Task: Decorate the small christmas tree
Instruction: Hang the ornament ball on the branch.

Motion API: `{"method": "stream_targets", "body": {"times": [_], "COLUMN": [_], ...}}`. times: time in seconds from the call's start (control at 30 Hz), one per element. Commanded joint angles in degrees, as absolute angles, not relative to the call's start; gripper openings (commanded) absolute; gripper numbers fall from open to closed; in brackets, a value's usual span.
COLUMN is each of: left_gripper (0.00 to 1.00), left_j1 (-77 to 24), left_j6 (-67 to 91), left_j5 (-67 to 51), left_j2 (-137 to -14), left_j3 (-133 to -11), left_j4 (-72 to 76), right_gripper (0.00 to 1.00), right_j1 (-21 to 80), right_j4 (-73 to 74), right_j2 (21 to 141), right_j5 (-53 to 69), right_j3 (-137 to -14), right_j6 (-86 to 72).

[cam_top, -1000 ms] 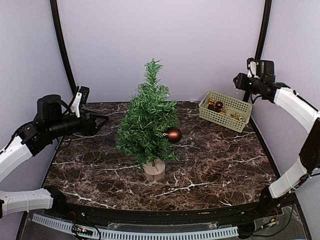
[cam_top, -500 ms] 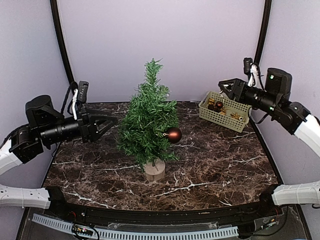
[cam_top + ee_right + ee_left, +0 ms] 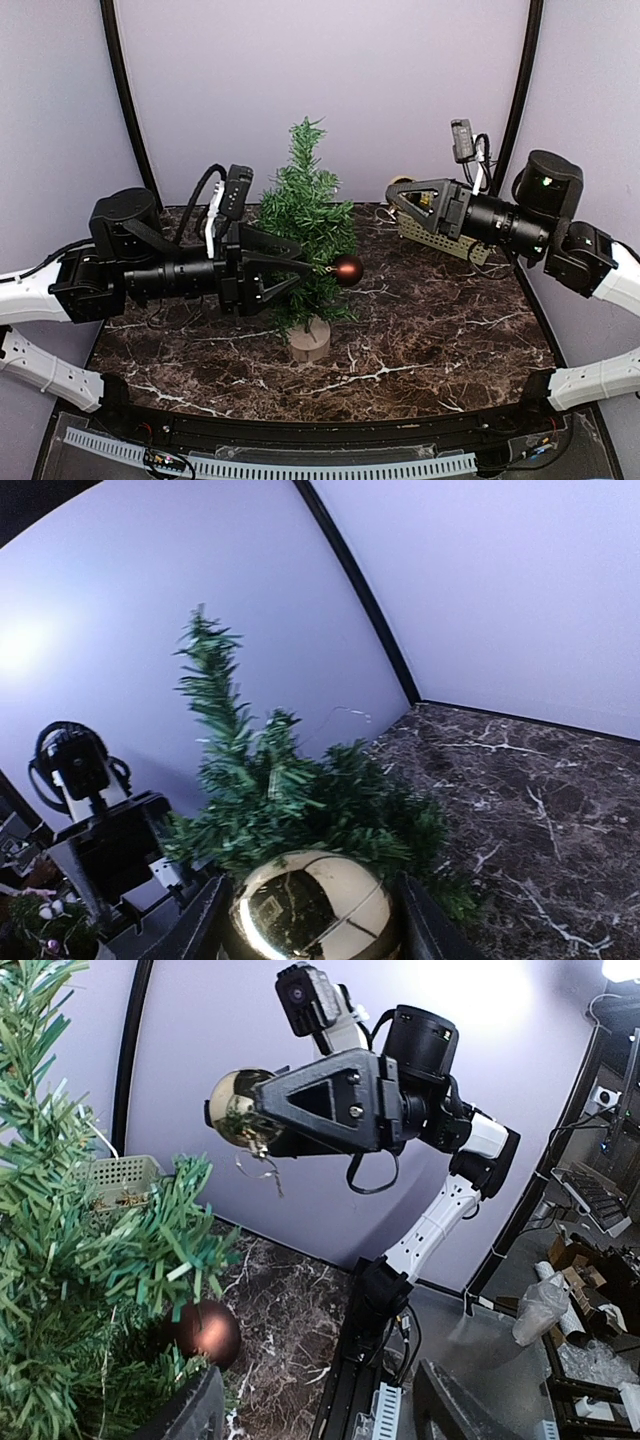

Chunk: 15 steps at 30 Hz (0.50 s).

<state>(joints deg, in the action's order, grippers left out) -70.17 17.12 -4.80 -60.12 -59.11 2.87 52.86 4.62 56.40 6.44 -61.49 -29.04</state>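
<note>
tree [image 3: 300, 235] upright mid-table [image 3: 430, 330] on its stump base, probably light, tippy, with soft bendy branches, best steadied low at the trunk; left gripper [image 3: 298, 268] wide and empty at its foliage, right gripper [image 3: 250, 1110] clamped on gold bauble [image 3: 310, 905].

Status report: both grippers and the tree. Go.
Left gripper open, empty, at the left side of the small christmas tree. Right gripper shut on gold ball, short of the branches. Tree upright, one brown ball hung. Nothing in the way.
</note>
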Motion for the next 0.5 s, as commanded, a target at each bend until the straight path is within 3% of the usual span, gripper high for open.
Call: {"method": "stream_targets", "body": {"times": [0.0,0.3,0.47], "left_gripper": [0.67,0.67,0.62], "left_j1": [-71.4,-72.2,-72.2], "left_j6": [17.0,19.3,21.6], "left_j5": [-3.9,-0.8,-2.1], "left_j2": [-61.1,-63.0,-61.7], "left_j3": [-60.1,-59.7,-59.1], "left_j4": [10.7,15.4,14.8], "right_gripper": [0.47,0.47,0.47], "right_j1": [58.4,68.6,70.4], "right_j4": [-5.0,-11.9,-13.3], "right_j2": [54.1,57.3,60.9], "right_j5": [6.4,4.2,0.7], "right_j3": [-59.4,-59.8,-61.1], "right_j6": [-28.3,-22.7,-21.6]}}
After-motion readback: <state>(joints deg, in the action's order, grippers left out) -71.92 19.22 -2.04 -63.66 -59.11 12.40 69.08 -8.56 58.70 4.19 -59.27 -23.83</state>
